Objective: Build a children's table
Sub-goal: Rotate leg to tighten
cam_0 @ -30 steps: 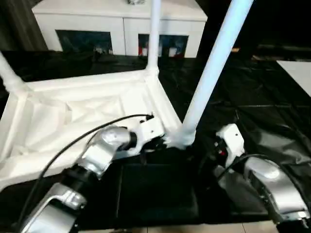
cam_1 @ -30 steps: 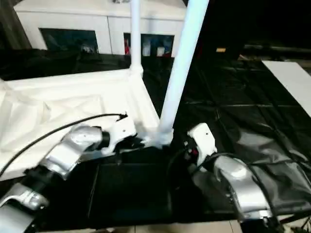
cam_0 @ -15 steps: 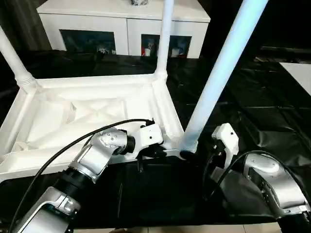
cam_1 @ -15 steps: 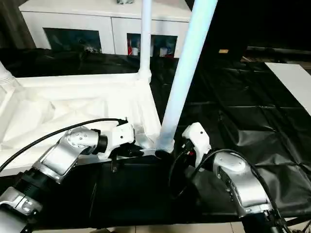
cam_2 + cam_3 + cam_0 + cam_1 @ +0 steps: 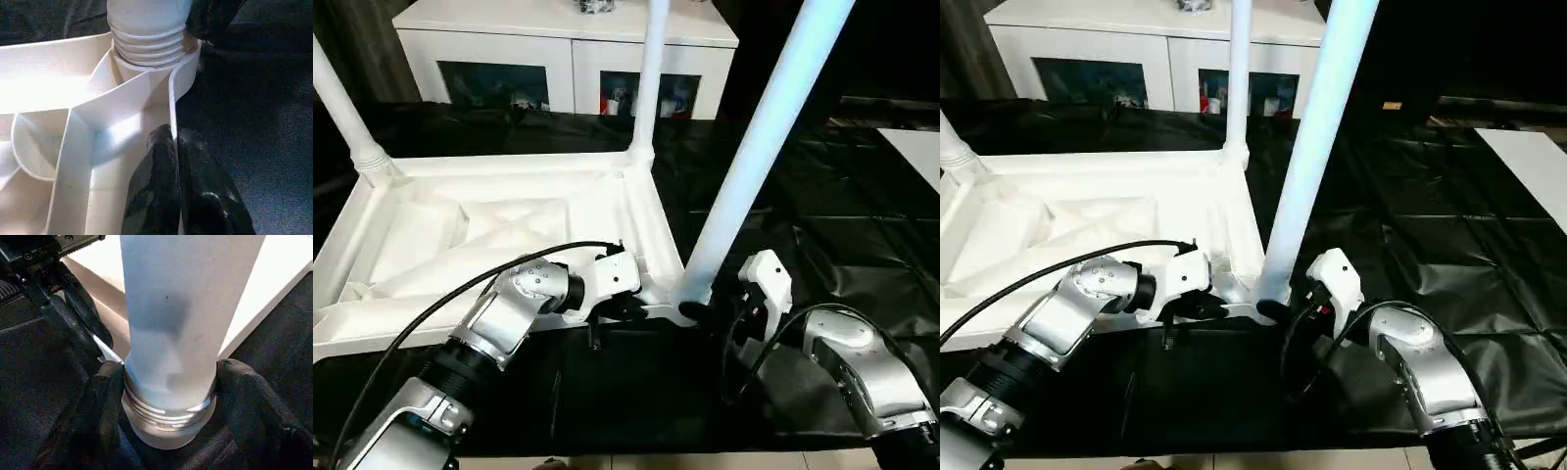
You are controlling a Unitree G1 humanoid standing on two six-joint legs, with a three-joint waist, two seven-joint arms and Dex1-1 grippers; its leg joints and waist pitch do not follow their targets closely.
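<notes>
The white tabletop lay upside down, legs up. The left end effector pinched its rim; the right end effector hugged the near leg.

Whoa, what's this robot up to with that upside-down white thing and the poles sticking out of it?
It is putting together a children's table. The white tabletop lies underside up on a black sheet, with three legs standing in corner sockets. The left gripper is shut on the tabletop's rim beside the nearest corner. The right gripper has a finger on each side of the nearest leg, at its threaded base.
</notes>
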